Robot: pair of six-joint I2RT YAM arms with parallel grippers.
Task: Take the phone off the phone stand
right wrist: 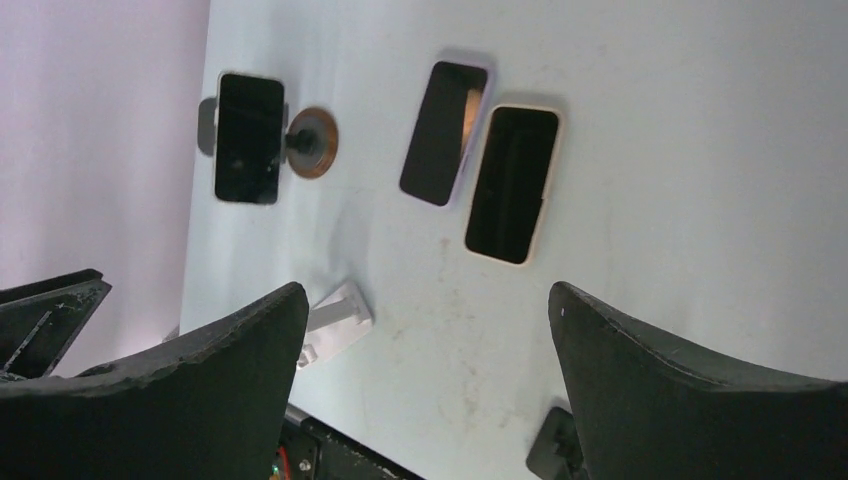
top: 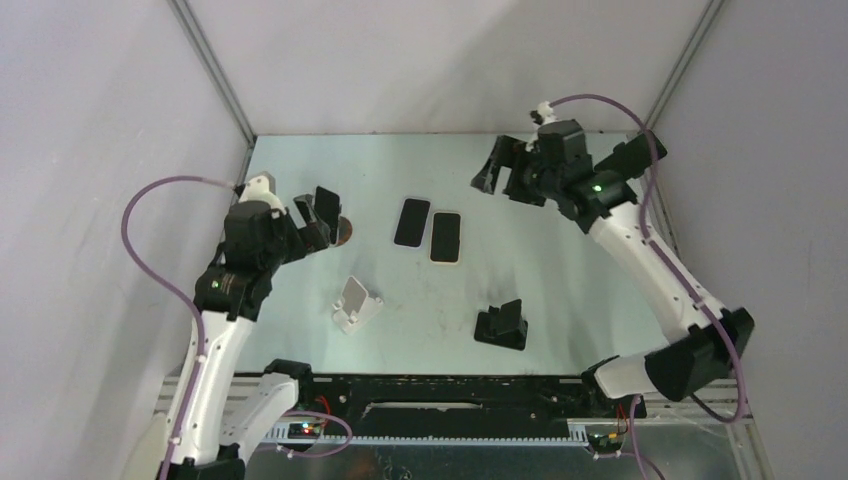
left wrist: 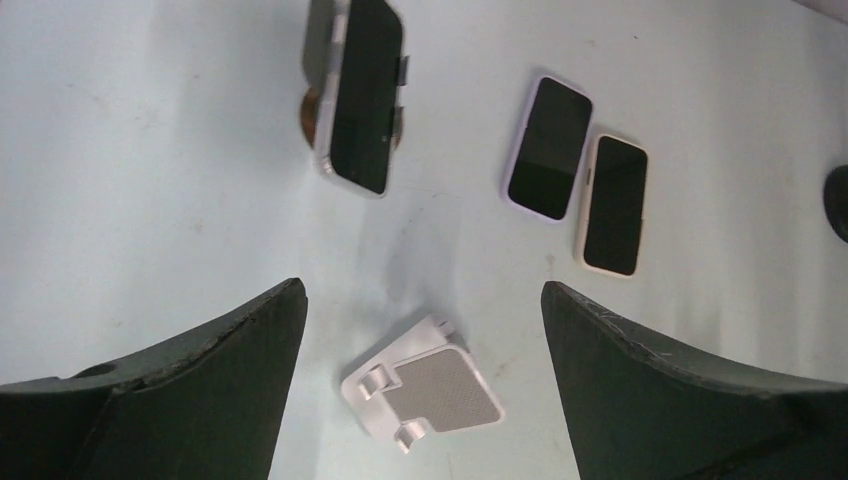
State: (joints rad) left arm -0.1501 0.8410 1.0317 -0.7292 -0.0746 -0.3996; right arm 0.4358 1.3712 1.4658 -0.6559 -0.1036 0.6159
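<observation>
A phone (left wrist: pixel 360 95) with a dark screen and a pale case stands clamped upright in the phone stand, whose round brown base (left wrist: pixel 310 115) shows behind it. The right wrist view has the same phone (right wrist: pixel 248 137) and its base (right wrist: pixel 313 130) near the left wall. My left gripper (left wrist: pixel 422 290) hangs open high over the table, short of the stand, with nothing between its fingers. In the top view its base (top: pixel 343 233) lies just right of that gripper (top: pixel 308 218). My right gripper (right wrist: pixel 426 290) is open and empty, raised at the back right (top: pixel 500 170).
Two phones lie flat side by side mid-table, one purple-cased (top: pixel 412 222), one beige-cased (top: pixel 446 237). An empty white stand (top: pixel 355 305) sits below the left gripper (left wrist: pixel 420 385). An empty black stand (top: pixel 502 325) is near the front. Walls close in on the left, right and back.
</observation>
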